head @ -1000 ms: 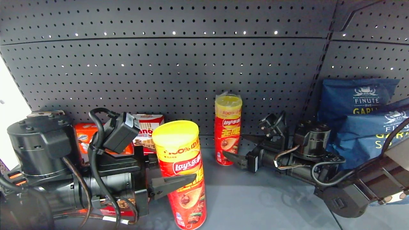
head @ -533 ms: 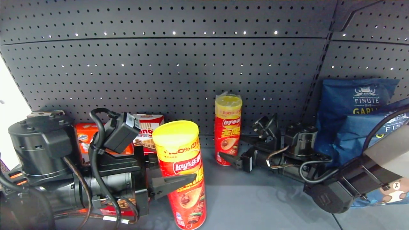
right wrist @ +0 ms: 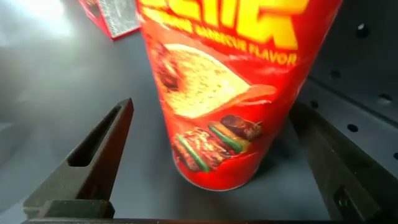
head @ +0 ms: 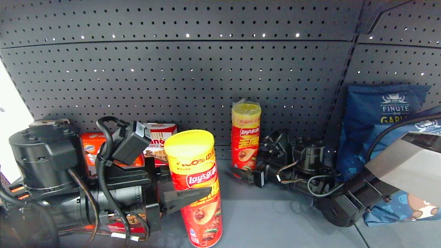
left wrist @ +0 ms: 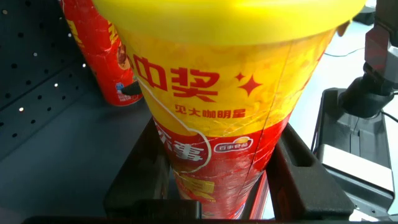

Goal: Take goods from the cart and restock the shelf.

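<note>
A rear chip can (head: pixel 245 137), red with a yellow lid, is seen standing upright on the grey shelf (head: pixel 268 220), close against the perforated back panel (head: pixel 206 86). Its lower part is bracketed by the right gripper (head: pixel 246 165), whose jaws are spread wide. In the right wrist view one finger (right wrist: pixel 93 162) is set off to each side of the can (right wrist: pixel 217 124), and bare shelf floor is visible in both gaps, so no contact is made.

In front of the rear chip can and to its left, a front chip can (head: pixel 194 186) of the same kind is held upright by the left gripper (head: pixel 187 193), its base appearing to rest on the shelf floor. In the left wrist view the can's body (left wrist: pixel 217 124) is pinched between the dark fingers (left wrist: pixel 298 174) with no gap to be seen.

Left of the rear chip can, behind the left arm, two biscuit boxes (head: pixel 160 137) are lined up along the panel. To its right, beyond the right arm, blue snack bags (head: pixel 379 103) are propped against the panel.
</note>
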You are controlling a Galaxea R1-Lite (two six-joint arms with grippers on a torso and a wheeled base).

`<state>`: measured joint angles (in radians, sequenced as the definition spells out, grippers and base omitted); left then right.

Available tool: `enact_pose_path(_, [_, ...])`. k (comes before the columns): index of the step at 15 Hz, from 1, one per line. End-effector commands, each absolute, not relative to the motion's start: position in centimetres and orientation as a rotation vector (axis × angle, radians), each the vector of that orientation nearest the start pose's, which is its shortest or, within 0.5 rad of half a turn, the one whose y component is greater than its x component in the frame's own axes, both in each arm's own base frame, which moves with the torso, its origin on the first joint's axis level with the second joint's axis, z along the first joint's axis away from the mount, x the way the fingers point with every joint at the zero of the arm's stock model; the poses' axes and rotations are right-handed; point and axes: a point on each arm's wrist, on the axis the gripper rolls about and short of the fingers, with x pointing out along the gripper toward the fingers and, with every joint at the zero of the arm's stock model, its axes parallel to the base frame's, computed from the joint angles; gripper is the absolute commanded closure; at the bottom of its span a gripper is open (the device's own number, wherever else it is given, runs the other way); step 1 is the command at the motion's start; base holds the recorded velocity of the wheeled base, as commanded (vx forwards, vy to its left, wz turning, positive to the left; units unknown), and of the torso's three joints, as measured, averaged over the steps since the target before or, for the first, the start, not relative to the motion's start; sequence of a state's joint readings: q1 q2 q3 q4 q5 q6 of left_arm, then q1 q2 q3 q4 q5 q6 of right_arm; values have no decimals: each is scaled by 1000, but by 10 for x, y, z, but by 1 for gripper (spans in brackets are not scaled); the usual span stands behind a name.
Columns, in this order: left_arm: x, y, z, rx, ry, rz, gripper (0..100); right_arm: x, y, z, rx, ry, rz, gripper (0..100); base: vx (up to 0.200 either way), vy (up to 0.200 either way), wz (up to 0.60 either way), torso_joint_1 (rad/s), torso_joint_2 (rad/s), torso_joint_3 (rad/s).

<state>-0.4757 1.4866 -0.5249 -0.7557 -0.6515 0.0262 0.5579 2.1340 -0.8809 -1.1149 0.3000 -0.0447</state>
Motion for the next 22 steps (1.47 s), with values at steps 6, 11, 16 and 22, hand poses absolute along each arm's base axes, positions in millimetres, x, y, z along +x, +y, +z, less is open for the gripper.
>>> enact_pose_path(6, [199, -118, 178, 4, 206, -1126, 100, 333, 217, 89, -58, 118, 864, 100, 0, 0, 0, 0, 0, 0])
enact_pose_path(11, [199, -118, 178, 4, 206, -1124, 100, 322, 220, 93, -61, 118, 881, 100, 0, 0, 0, 0, 0, 0])
enact_pose_path(16, [200, -118, 178, 4, 205, -1124, 100, 291, 201, 122, -61, 90, 802, 100, 0, 0, 0, 0, 0, 0])
enact_pose_path(22, [201, -120, 179, 3, 201, -1129, 100, 209, 170, 144, -65, 102, 785, 100, 0, 0, 0, 0, 0, 0])
